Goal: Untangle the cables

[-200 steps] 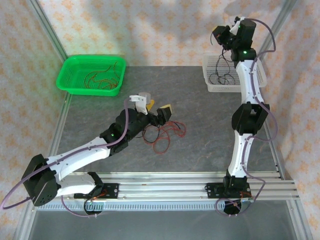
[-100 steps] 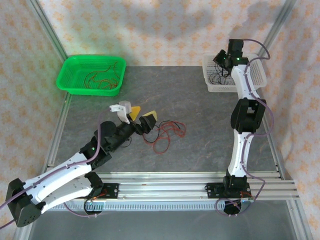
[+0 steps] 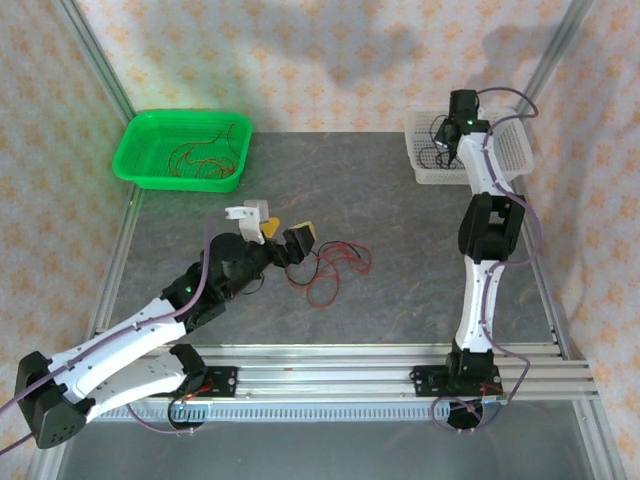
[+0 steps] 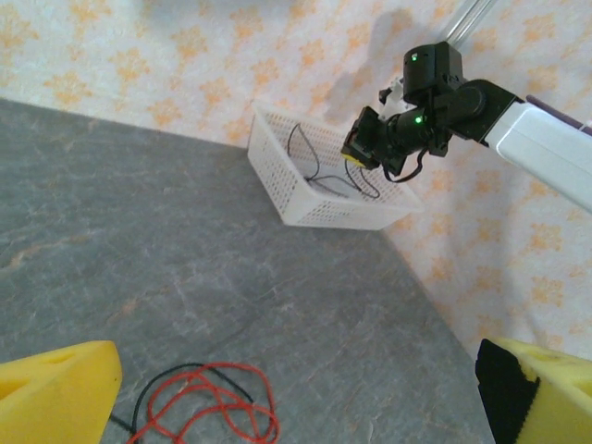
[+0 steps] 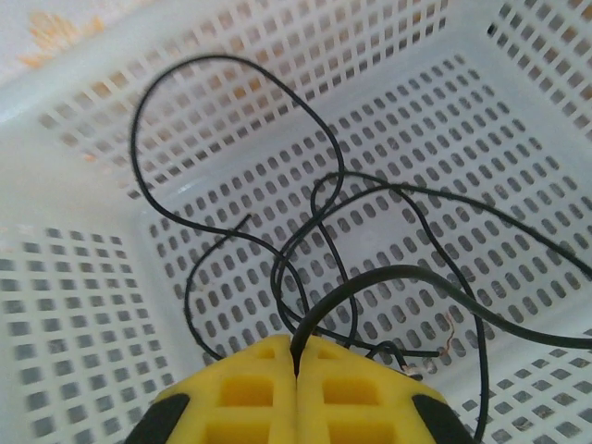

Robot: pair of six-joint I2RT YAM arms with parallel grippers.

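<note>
The cables (image 3: 330, 268) lie mid-table as a loose tangle of red loops with a black strand, seen close up as the cables (image 4: 205, 409) in the left wrist view. My left gripper (image 3: 282, 238) hovers at the tangle's left edge, open, with nothing between its yellow fingers (image 4: 57, 393). My right gripper (image 3: 446, 136) is down inside the white basket (image 3: 428, 176). It (image 5: 298, 350) is shut on a black cable (image 5: 370, 282) that arcs up out of its pads. Other black cables (image 5: 231, 231) loop on the basket's floor.
A green basket (image 3: 140, 165) at the back left holds several red cables (image 3: 200, 155). The white basket (image 4: 305, 203) stands by the patterned back curtain. An aluminium rail (image 3: 330, 375) runs along the near edge, and slanted frame posts (image 3: 100, 70) flank the table.
My right gripper has come down from high above the white basket into it, carrying the black cable. My left arm has drawn back leftward, its open gripper now at the tangle's left edge.
</note>
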